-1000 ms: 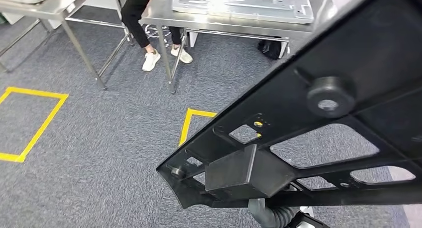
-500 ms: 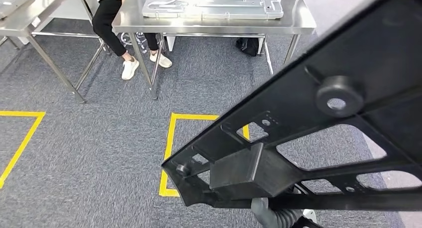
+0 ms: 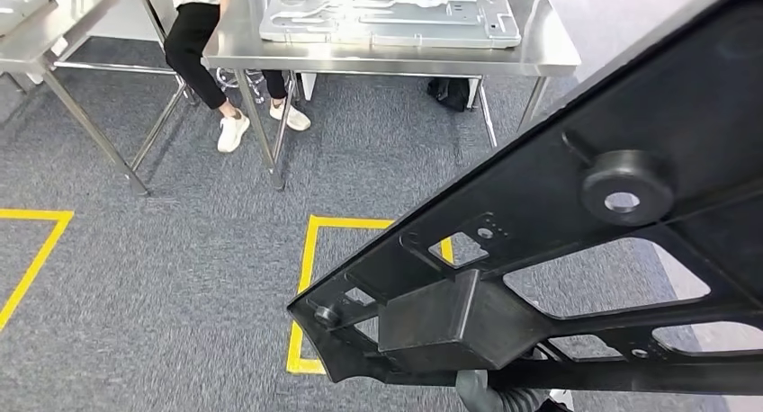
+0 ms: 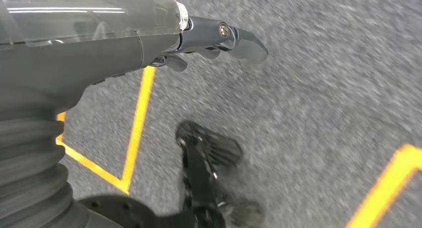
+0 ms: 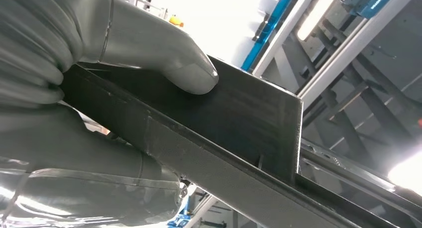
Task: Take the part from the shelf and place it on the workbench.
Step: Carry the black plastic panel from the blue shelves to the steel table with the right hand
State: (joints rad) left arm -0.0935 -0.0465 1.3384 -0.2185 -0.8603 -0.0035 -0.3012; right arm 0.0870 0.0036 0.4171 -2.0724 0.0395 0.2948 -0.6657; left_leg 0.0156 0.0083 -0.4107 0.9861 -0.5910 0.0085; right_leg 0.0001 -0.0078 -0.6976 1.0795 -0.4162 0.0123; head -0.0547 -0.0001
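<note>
The part (image 3: pixel 576 250), one black moulded frame with open cut-outs, a round boss and a rectangular block on its underside, is held aloft across the lower right of the head view, above the floor and well apart from the desks. The right hand (image 5: pixel 74 88) grips one edge of the part: the thick grey thumb (image 5: pixel 164 58) presses on the flat black face, and the rest of the hand wraps the rim from the other side. The left hand (image 4: pixel 209 39) hangs over the floor with nothing in it; its dark fingers point out loosely, partly apart.

The floor (image 3: pixel 162 250) is grey carpet. Yellow tape (image 3: pixel 306 277) marks two rectangular outlines on it: one directly below the near end of the part, one at the left edge of the head view.

Two stainless steel desks stand at the far side. The central desk (image 3: pixel 540 57) carries one large flat grey metal panel (image 3: pixel 387 16) with pressed ribs and holes. The second desk (image 3: pixel 54 34) stands to the left; a metal piece shows at its far corner, too cropped to identify.

One person (image 3: pixel 202 43), in black trousers and white shoes, is between the two desks. One dark bag (image 3: pixel 450 90) lies on the floor under the central desk
</note>
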